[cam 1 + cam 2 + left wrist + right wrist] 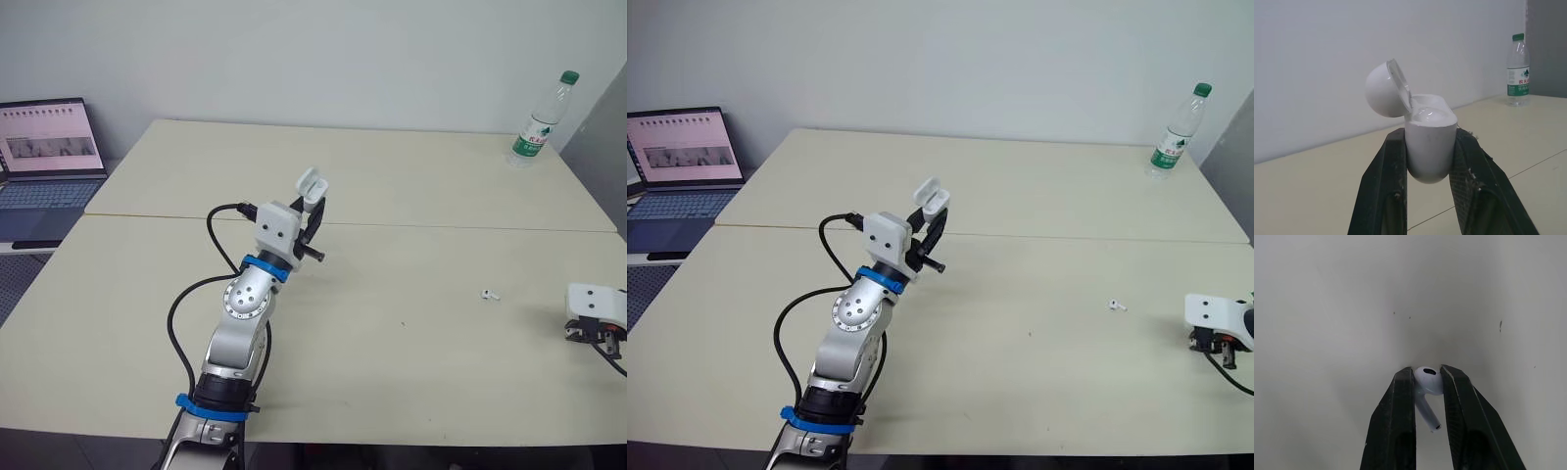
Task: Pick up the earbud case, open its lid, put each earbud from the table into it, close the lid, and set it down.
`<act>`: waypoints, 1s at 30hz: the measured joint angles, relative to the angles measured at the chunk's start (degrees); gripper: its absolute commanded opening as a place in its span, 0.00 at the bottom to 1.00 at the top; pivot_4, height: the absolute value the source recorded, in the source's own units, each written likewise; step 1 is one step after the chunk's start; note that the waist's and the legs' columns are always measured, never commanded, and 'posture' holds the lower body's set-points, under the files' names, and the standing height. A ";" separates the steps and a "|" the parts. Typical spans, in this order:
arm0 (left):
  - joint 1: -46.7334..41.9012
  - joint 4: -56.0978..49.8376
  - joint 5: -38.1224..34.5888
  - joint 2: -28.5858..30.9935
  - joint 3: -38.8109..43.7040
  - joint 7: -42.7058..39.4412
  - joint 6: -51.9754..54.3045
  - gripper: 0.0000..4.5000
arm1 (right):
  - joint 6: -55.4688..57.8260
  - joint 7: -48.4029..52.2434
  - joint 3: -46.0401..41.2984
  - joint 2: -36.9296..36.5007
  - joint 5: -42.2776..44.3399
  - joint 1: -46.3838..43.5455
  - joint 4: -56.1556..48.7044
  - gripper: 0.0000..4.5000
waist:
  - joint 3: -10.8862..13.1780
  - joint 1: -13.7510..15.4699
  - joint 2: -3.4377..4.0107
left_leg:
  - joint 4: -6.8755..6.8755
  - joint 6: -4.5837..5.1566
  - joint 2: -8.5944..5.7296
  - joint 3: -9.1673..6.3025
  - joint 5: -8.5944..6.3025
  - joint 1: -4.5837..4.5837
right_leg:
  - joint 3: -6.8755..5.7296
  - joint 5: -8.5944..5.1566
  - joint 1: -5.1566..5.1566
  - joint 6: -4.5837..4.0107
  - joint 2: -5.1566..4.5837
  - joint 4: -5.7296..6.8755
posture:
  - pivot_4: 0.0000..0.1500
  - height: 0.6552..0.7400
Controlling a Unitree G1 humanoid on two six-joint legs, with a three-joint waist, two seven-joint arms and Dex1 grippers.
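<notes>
Pale wall (294,59), seemingly two beige tables (411,176).

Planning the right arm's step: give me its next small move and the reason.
Probably lift the right gripper, shut on an earbud, and carry it toward the earbud case, which the left gripper holds upright above the table with its lid swung open. A second earbud lies on the table, so this one likely goes in first.

Beige table (392,343) bears earbud (490,294), bottle (537,122)
</notes>
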 measured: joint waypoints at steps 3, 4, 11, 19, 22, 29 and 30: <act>0.00 -0.02 -0.01 0.01 -0.02 -0.05 0.06 0.17 | -0.04 -0.32 -0.01 0.34 0.00 -1.12 0.99 0.46 | 0.00 0.00 0.00 | 0.00 0.00 0.01 -0.01 0.00 0.00 | -0.01 0.00 0.00 0.00 0.00 0.00 | 1.00 1.00; 0.00 -0.03 -0.02 0.02 -0.04 -0.13 0.07 0.17 | 0.01 -0.35 -0.02 0.39 0.00 -1.42 1.33 0.46 | 0.00 0.00 0.00 | 0.00 0.00 0.00 -0.02 0.00 0.00 | -0.02 0.00 0.00 0.00 0.00 0.00 | 1.00 1.00; 0.01 -0.25 -0.03 -0.02 -0.09 -0.82 0.15 0.17 | -0.75 1.32 0.33 0.29 -0.27 -1.80 2.08 0.46 | 0.00 0.02 0.00 | 0.00 0.00 0.01 -0.04 0.00 0.00 | -0.03 0.00 0.00 -0.01 0.00 0.00 | 1.00 1.00; 0.30 -0.31 -0.01 -0.74 -0.52 -0.42 0.16 0.17 | -0.43 3.10 1.83 0.16 -1.37 -3.94 4.49 0.46 | 0.00 0.02 0.00 | 0.00 0.00 0.00 -0.02 0.00 0.00 | -0.02 0.00 0.00 -0.01 -0.01 0.00 | 1.00 1.00; 0.60 -0.50 -0.01 -0.66 -0.45 -0.11 0.17 0.17 | 1.23 3.76 2.51 0.55 -1.50 -5.50 5.82 0.46 | 0.00 -0.03 0.00 | 0.00 0.00 0.02 -0.01 0.00 0.01 | 0.00 0.00 0.00 -0.01 -0.01 0.00 | 1.00 1.00; 0.81 -1.05 0.00 -0.35 -0.38 0.35 0.18 0.17 | 1.14 3.82 3.86 1.67 -2.74 -8.87 9.50 0.46 | 0.00 -0.15 -0.01 | 0.02 0.00 0.01 0.05 0.00 0.02 | 0.05 0.04 0.01 0.04 -0.02 -0.01 | 1.00 1.00; 0.83 -1.06 0.00 -0.33 -0.39 0.35 0.21 0.17 | 1.16 3.85 3.89 1.83 -3.11 -9.13 9.60 0.46 | 0.00 -0.16 -0.01 | 0.03 0.00 0.01 0.06 0.00 0.03 | 0.06 0.05 0.01 0.05 -0.02 -0.01 | 1.00 1.00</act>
